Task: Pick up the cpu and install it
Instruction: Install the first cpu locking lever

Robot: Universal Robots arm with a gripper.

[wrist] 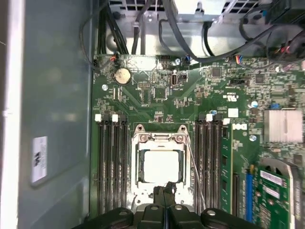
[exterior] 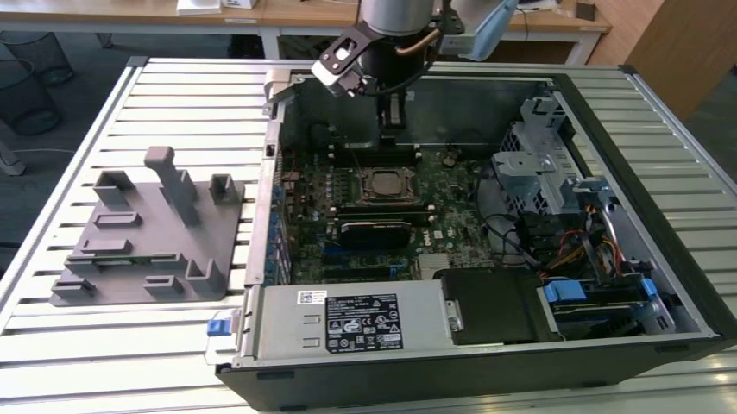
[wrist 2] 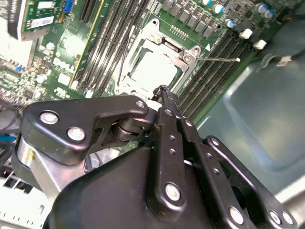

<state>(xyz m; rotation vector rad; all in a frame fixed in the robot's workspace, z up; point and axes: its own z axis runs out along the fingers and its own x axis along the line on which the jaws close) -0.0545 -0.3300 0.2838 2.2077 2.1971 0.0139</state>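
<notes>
The cpu [wrist: 161,166] lies flat in the socket frame [wrist: 159,138] near the middle of the motherboard [wrist: 157,95]. Its pale silver top faces up and its edges sit square with the frame's opening, so by that fit I judge the chip already seated rather than waiting to be fetched. The gripper [wrist: 164,187] hangs just over the socket's edge with its two dark fingers pressed together along a thin seam and nothing between them. Closed into one narrow blade like this, it reads as a tool for pushing or nudging, not for carrying. In the second wrist view the joined tip points down at the frame's rim, close to the chip, though I cannot tell whether it touches. The thin metal lever [wrist: 191,162] runs from the socket's corner at a slant across the neighbouring memory slots [wrist: 209,162], which suggests it stands free of its catch; the pictures do not settle that. In the exterior view the arm reaches down into the open computer case [exterior: 461,384], which is laid on its side on the slatted table [exterior: 173,95] so that the board faces up and the socket can be met from above. The grey plastic tray [exterior: 133,272] sits just beside the case at the exterior view's left, well apart from the gripper, its upright posts probably there to keep parts in fixed places.
</notes>
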